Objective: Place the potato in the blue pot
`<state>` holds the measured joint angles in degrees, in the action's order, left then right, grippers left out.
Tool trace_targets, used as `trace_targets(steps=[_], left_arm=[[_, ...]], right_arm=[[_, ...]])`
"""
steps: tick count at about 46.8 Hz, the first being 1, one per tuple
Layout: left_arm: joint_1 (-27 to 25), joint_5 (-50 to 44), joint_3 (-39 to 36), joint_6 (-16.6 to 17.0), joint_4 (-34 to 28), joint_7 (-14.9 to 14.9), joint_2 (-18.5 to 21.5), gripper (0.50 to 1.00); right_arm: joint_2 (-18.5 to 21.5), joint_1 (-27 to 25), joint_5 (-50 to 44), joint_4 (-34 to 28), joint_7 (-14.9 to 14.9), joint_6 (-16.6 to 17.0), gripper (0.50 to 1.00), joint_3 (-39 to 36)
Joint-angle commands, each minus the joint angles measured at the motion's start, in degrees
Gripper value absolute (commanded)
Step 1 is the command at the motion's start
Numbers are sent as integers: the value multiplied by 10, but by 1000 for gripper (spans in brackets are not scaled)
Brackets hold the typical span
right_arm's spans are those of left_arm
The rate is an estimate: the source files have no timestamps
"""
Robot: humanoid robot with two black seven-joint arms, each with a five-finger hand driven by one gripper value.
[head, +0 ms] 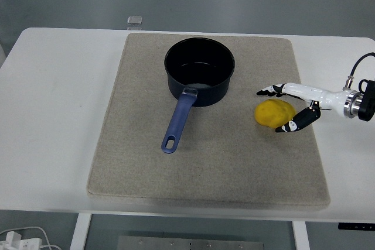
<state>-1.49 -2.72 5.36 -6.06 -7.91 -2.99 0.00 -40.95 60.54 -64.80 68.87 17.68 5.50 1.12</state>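
Potato [273,113]: right of centre, on the mat [146,168]. My right hand [291,108]: fingers spread around it, not closed. Risk: a shallow grip rolls it away from the blue pot [199,69], upper centre.

Seen from above: a white table [53,86] spanning the frame, covered in the middle by a large beige rectangular felt mat [140,174]. Just above centre on the mat, a dark blue round metal pot [199,69], empty, with its long blue handle [177,122] pointing toward the lower left. Right of centre, a yellow rounded potato [274,113] lying on the mat. Entering from the right edge, the right hand [288,108], white with black fingertips, fingers [269,92] spread around the potato, thumb [291,126] at its lower right. At the top edge, a small clear square object [135,20].
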Motion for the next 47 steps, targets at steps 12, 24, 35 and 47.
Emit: trace_targets(steps=[12, 24, 35, 47], left_arm=[[0, 0, 0, 0, 0, 0, 0, 1000], [0, 0, 0, 0, 0, 0, 0, 1000], [0, 0, 0, 0, 0, 0, 0, 1000], [0, 0, 0, 0, 0, 0, 0, 1000]], right_arm=[[0, 8, -24, -13, 28, -29, 500, 8], [0, 5, -20, -15, 28, -31, 500, 8], [0, 6, -16, -18, 28, -31, 500, 7], [0, 6, -15, -22, 27, -31, 500, 5]])
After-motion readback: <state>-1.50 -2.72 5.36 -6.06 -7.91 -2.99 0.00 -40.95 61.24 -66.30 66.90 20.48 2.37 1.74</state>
